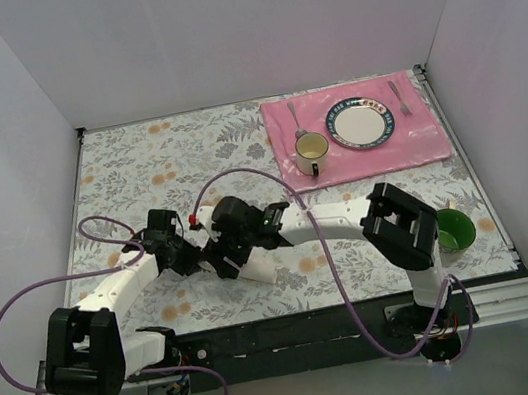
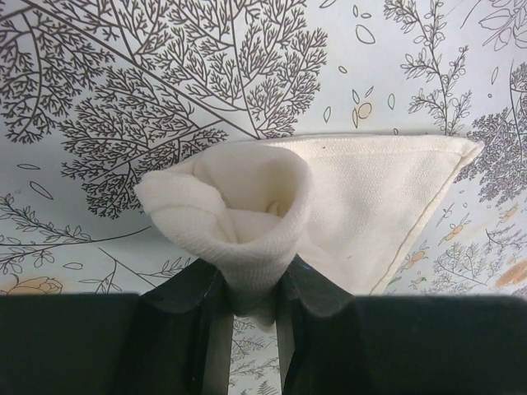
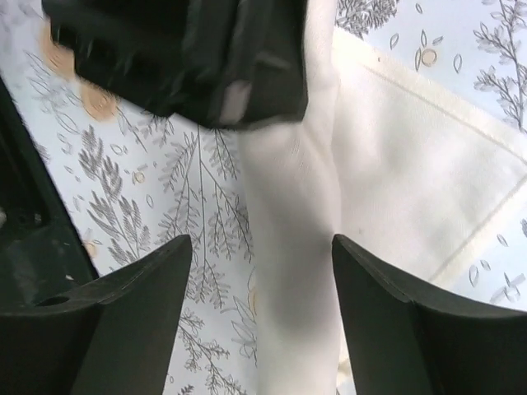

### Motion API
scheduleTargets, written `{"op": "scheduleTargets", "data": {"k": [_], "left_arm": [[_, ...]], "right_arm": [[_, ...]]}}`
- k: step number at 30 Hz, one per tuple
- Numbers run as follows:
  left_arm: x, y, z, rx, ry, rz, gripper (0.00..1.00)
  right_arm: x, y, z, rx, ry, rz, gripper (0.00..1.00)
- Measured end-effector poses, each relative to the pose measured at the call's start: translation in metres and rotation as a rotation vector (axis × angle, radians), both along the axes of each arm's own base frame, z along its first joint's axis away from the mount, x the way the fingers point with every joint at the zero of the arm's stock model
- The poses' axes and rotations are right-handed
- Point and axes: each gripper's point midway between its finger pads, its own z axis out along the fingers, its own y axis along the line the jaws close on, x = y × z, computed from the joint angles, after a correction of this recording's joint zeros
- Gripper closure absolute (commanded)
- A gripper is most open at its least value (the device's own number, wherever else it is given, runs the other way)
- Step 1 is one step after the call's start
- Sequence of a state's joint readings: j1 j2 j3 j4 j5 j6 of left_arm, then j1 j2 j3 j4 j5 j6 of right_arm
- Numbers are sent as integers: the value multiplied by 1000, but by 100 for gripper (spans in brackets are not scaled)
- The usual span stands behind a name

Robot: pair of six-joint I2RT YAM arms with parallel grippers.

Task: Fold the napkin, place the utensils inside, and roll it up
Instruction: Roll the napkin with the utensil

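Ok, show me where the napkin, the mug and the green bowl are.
napkin [image 2: 379,197]: left wrist view, on its flat triangular part.
mug [image 1: 312,151]: top external view, on its opening.
green bowl [image 1: 456,228]: top external view, on its inside.

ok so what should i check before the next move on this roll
1. Left gripper holds the napkin: ok, shut on the roll's open end.
2. Right gripper open around the roll: ok, one finger on each side of it.
3. Roll finished: not ok, a flat triangular flap lies unrolled on the table.
4. Knife inside: cannot tell, none shows in any view.
5. Grippers clear of each other: cannot tell, they sit very close in the top view.
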State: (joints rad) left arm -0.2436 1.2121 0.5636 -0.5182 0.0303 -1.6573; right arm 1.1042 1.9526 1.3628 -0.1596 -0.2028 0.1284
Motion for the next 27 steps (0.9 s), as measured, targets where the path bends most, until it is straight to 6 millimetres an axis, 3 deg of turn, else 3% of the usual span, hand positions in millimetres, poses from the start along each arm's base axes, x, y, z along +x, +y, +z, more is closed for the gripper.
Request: {"op": "scheduleTargets", "data": {"k": [6,13,16,19,20,22,27], "left_arm": [[0,0,0,1,9,4,88],[0,0,0,0,11,8,87],[0,0,0,0,11,8,87],[0,-1,0,-3,13,7,79],[-1,-1,0,-3,14,7,67],[-1,0,0,-1,15,5,57],[-4,3,6,13,14,1,35]], "right_arm": [[-18,-9,-7,-103,-282,11,21],[-4,-4,-26,-195,-468,7,22],[5,3,-28,-202,-516,-8,28],[9,3,-30,-209,-537,-10,45],[10,3,-31,-213,-540,-11,52],[10,3,-32,-214,-540,-11,62],[11,4,-34,-197,-501,-8,69]]}}
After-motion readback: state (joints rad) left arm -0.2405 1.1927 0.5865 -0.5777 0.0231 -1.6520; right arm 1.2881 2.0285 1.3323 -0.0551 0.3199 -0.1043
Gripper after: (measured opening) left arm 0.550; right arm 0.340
